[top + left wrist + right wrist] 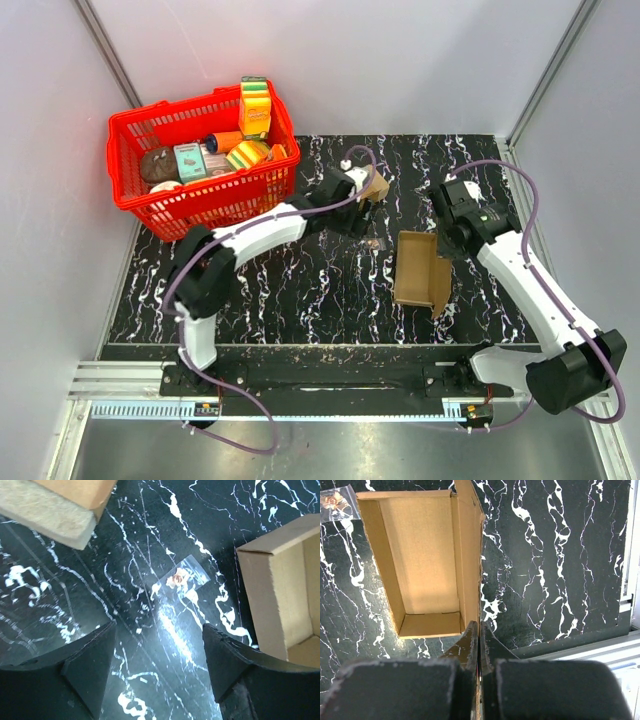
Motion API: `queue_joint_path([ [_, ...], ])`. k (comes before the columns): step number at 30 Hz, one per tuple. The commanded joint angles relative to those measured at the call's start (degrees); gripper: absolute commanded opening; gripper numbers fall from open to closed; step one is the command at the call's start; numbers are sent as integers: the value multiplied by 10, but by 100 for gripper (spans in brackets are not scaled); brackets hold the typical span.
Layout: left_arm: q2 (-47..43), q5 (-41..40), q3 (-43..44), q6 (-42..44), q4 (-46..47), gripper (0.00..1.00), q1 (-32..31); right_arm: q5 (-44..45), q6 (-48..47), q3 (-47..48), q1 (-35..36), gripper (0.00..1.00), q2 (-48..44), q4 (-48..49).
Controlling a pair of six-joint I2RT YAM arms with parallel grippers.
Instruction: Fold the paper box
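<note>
Right pincer (479,626) pressed together, pinching side wall of paper box (425,555); open tray lies ahead-left of fingers. Left pincer (157,630) spread, empty; small clear bag (182,577) just ahead between fingers, box at right.

paper box (415,265) brown, open top, ctr-right

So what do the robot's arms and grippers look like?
The left arm and right arm have white shells between black joints, with a purple cable looping along each. The left gripper and right gripper have matte black, wedge-shaped fingers.
</note>
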Motion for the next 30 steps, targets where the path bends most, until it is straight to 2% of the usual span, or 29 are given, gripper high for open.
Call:
queue_joint_path([
  [1,55,34,68,11,4,78,-10,5,-7,13,-10,0,-6,0],
  [2,69,32,81,9,1,83,-11,0,-7,9,-11,0,-9,2],
  [9,144,35,143,-11,-15,97,-15,-20,-10,0,-13,0,-11,10],
  [16,206,-15,217,1,-74,98,-45,-31,-12,-6,-14,0,-14,15],
  [19,218,-38,223,-2,-83,99,-47,-35,-14,-8,-14,0,-17,19],
  [27,246,-42,236,0,-100,95,-48,-38,-17,-9,-14,0,-19,21],
  [30,255,-49,244,3,-107,90,-47,-42,-17,-9,-15,0,-21,22],
])
